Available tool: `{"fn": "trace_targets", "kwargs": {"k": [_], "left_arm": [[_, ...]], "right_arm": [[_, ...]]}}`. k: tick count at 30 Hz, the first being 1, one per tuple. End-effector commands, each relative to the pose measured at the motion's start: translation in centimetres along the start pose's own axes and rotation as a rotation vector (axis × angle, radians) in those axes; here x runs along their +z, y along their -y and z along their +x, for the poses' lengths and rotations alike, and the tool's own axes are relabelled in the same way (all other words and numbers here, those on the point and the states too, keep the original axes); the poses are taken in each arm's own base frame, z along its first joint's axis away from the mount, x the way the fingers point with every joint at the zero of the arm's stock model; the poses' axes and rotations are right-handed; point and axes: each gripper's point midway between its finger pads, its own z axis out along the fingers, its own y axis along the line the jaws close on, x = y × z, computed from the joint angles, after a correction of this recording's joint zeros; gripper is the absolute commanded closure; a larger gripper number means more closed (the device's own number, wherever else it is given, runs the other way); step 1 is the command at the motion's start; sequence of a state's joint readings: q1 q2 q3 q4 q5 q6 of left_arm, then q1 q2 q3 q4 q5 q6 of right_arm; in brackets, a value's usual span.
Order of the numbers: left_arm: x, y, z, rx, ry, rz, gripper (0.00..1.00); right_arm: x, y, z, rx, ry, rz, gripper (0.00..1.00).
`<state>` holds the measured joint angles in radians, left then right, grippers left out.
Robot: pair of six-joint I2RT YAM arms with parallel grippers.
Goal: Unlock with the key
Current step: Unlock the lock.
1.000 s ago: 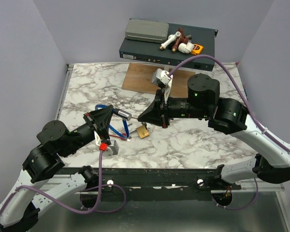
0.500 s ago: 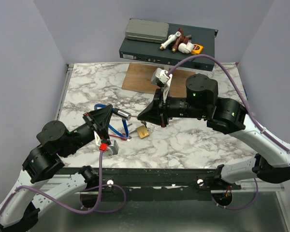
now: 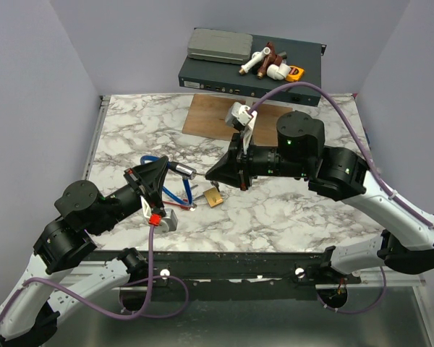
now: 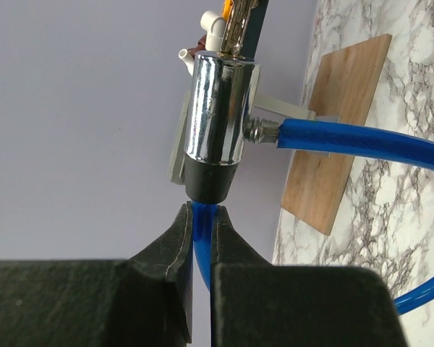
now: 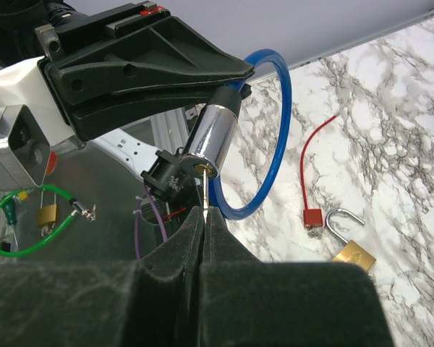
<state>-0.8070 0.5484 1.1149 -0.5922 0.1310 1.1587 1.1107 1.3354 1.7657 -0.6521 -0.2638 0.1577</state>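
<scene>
A chrome cylinder lock on a blue cable loop is held above the table. My left gripper is shut on the blue cable just behind the cylinder. My right gripper is shut on a thin brass key, whose tip is in the brass keyhole at the cylinder's face. In the top view the lock hangs between the left gripper and the right gripper.
A brass padlock with open shackle and a small red cable lock lie on the marble table. A wooden board lies at the back; a dark box with clutter stands behind it.
The right arm has edged slightly left toward the lock over the last second. The left arm holds still.
</scene>
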Motion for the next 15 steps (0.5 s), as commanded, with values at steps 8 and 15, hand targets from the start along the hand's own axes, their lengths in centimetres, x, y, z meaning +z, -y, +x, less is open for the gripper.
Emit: {"fn": "trace_targets", "kwargs": {"k": [8, 15], "left_arm": [[-0.1, -1.0, 0.8, 0.040, -0.050, -0.034, 1.00], [0.3, -0.7, 2.4, 0.069, -0.140, -0.023, 1.00]], "right_arm": [[1.3, 1.5, 0.2, 0.023, 0.004, 0.065, 0.99], [1.6, 2.3, 0.2, 0.033, 0.022, 0.106, 0.99]]}}
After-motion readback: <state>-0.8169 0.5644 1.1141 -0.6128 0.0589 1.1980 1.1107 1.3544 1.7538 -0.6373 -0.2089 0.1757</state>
